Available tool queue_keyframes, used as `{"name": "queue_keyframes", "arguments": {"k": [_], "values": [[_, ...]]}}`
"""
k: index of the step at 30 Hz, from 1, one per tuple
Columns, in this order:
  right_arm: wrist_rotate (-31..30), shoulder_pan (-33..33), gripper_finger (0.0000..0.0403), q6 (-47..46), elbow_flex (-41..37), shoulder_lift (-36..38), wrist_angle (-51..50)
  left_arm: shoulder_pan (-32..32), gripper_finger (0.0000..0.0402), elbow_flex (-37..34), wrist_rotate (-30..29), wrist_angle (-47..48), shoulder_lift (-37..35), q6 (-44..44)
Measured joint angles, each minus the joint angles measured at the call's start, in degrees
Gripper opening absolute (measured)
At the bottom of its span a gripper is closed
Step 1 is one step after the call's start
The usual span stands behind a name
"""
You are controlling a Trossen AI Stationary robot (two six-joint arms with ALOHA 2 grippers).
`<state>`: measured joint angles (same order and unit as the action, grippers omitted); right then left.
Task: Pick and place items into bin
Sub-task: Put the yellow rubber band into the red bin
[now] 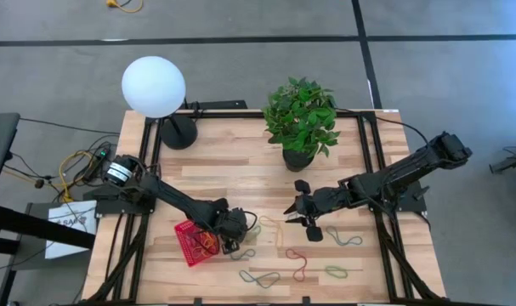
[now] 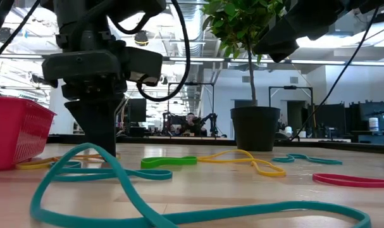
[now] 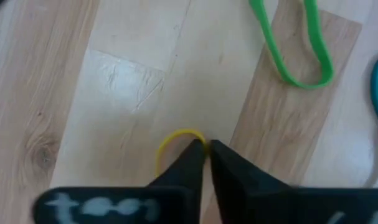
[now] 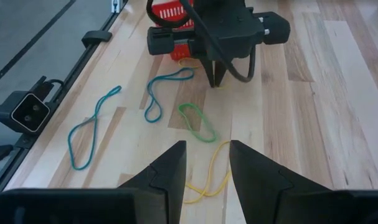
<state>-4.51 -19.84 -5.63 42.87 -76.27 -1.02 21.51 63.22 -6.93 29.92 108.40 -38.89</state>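
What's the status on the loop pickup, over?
Left claw shut on yellow loop at the table, beside red bin. Right claw open, waiting mid-table. Nothing in the way.

Red mesh bin (image 1: 195, 242), green loop (image 3: 292, 43), yellow loop (image 3: 176, 142), pale wood table (image 1: 240, 161).

The bin (image 1: 195, 242) sits on the bench (image 1: 232, 170) toward its left front, the left gripper (image 1: 233, 246) just right of it. Loops (image 1: 296, 263) lie scattered rightward along the front; the potted plant (image 1: 302, 123) stands behind them, the lamp (image 1: 155, 89) at the back left.
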Motion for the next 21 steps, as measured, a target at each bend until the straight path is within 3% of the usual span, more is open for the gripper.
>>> {"name": "queue_keyframes", "arguments": {"k": [5,11,17,21], "values": [[0.0,0.0,0.0118,-0.04,0.0,-0.02,0.09,-0.03,0.0007,6.16,-4.11,6.61,0.7,-2.61],[0.02,0.0,0.0118,-1.94,0.0,0.0,-0.11,1.02,0.0001,15.73,-13.02,19.48,-4.33,-5.1],[0.02,0.0,0.0118,-2.33,0.0,0.0,-0.37,6.99,0.0,23.8,-24.54,32.15,-12.41,-11.93],[0.02,0.0,0.0118,-4.48,0.0,-0.01,-0.39,12.76,0.0,25.12,-29.23,35.11,-16.13,-18.69]]}}
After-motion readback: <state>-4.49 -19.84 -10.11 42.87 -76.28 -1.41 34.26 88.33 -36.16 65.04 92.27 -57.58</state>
